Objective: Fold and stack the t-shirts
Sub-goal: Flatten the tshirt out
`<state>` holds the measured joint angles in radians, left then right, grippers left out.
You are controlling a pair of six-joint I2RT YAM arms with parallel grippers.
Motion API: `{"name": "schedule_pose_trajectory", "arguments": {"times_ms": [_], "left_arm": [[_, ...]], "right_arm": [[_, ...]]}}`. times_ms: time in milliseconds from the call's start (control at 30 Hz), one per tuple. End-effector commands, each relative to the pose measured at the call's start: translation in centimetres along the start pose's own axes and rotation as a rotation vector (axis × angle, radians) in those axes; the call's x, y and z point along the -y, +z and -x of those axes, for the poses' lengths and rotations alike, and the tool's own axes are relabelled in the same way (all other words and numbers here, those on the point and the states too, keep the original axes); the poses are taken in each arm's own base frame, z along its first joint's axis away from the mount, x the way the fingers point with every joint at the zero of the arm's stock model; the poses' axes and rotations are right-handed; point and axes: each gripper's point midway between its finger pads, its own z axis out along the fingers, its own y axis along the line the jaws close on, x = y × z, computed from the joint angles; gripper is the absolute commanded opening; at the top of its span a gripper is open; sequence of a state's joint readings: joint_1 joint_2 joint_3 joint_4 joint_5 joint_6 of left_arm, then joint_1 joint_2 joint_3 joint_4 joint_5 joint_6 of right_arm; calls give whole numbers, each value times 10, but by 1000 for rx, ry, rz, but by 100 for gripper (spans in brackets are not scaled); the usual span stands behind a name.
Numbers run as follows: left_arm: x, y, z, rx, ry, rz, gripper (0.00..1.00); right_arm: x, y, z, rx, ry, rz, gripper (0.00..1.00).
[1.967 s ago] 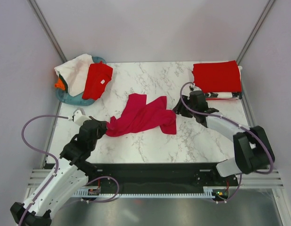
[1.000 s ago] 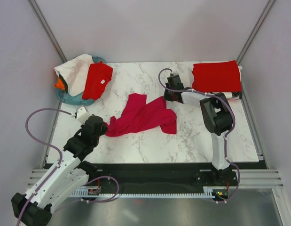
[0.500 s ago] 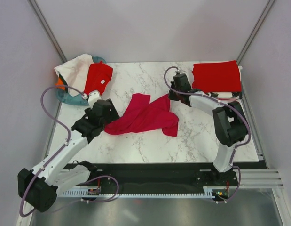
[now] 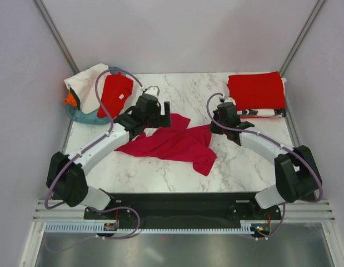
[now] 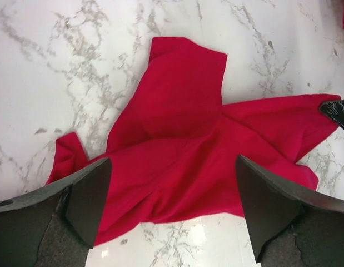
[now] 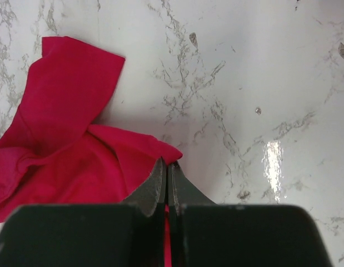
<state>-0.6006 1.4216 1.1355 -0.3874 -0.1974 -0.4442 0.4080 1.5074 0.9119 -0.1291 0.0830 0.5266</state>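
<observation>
A crimson-magenta t-shirt (image 4: pixel 177 143) lies crumpled and spread in the middle of the marble table (image 4: pixel 177 89). My left gripper (image 4: pixel 163 115) hovers open over its far left part. In the left wrist view the cloth (image 5: pixel 188 150) lies below the gripper (image 5: pixel 173 169), with nothing between the fingers. My right gripper (image 4: pixel 212 129) is shut on the shirt's right corner. The right wrist view shows red cloth (image 6: pixel 66 150) pinched between the shut jaws of the gripper (image 6: pixel 167 167). A folded bright red t-shirt (image 4: pixel 256 90) tops a stack at the back right, with a black-and-white one (image 4: pixel 260 113) under it.
A round teal basket (image 4: pixel 83 117) at the back left holds a white t-shirt (image 4: pixel 88 82), a bright red one (image 4: pixel 115 94) and an orange one (image 4: pixel 70 100). Grey walls close in the table on both sides and at the back.
My left gripper let go of the shirt's left end, opened, and swung away and to the right over the shirt. My right gripper shut on the right corner and drew it rightward, spreading the cloth.
</observation>
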Motion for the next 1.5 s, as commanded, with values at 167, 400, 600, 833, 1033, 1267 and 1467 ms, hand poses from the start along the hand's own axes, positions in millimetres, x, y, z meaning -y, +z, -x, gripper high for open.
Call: {"name": "schedule_pose_trajectory", "arguments": {"times_ms": [167, 400, 600, 833, 1033, 1267, 1467], "left_arm": [[53, 48, -14, -81, 201, -215, 95], [79, 82, -45, -137, 345, -281, 93], [75, 94, -65, -186, 353, -272, 88], [64, 117, -66, -203, 312, -161, 56], [56, 128, -64, -250, 325, -112, 2], [54, 93, -10, -172, 179, -208, 2], [53, 34, 77, 5, 71, -311, 2]], "right_arm": [[8, -22, 11, 73, 26, -23, 0], [3, -26, 11, 78, 77, 2, 0], [2, -21, 7, 70, 96, 10, 0], [0, -20, 8, 84, 101, 20, 0], [3, -21, 17, 107, 114, -2, 0], [6, -17, 33, 126, 189, -22, 0], [8, -26, 85, 208, 232, -17, 0]]}}
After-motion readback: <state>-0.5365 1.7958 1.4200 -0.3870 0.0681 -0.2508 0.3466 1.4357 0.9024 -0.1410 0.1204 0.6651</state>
